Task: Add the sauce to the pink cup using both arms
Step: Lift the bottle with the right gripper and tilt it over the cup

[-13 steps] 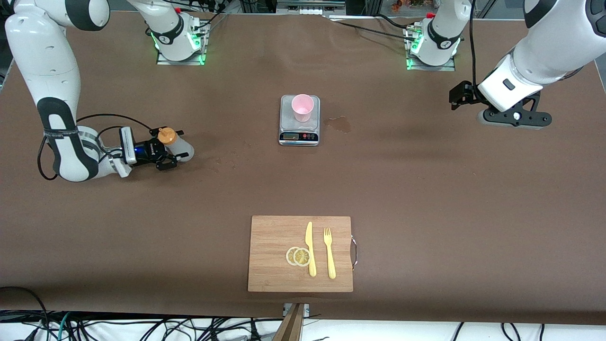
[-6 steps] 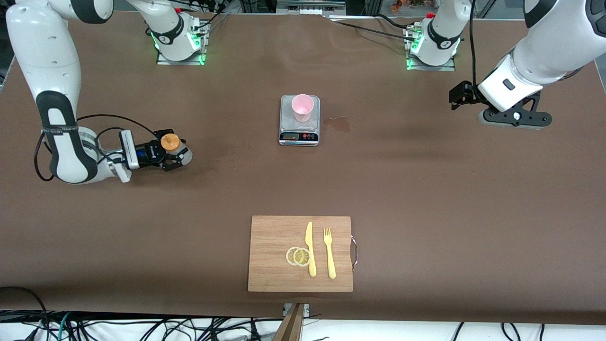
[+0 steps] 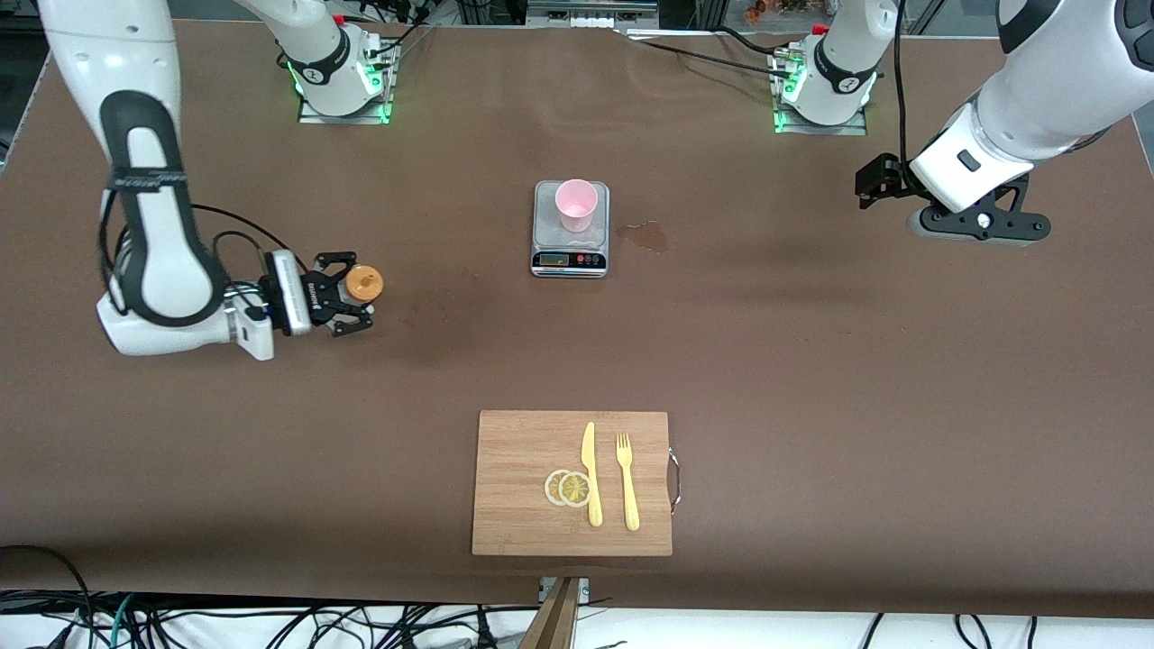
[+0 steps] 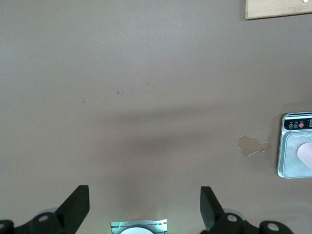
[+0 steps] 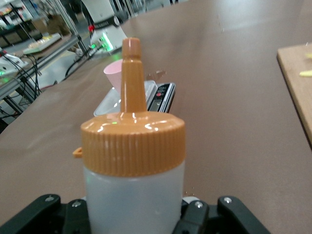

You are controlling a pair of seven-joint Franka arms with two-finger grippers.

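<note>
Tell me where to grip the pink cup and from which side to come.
Grip the pink cup around its tapered wall, just below the rim, coming in level from the left arm's end of the table. It stands upright and handle-free on the scale, and the open left gripper waits on that side.

A wide table covered in matte brown sheet (image 3: pixel 811 379) filled the view, evenly lit, with soft shadows. Tangled black cables (image 3: pixel 270 622) lay on the pale floor along its near edge, and metal shelving (image 5: pixel 29 44) stood in the room.
</note>
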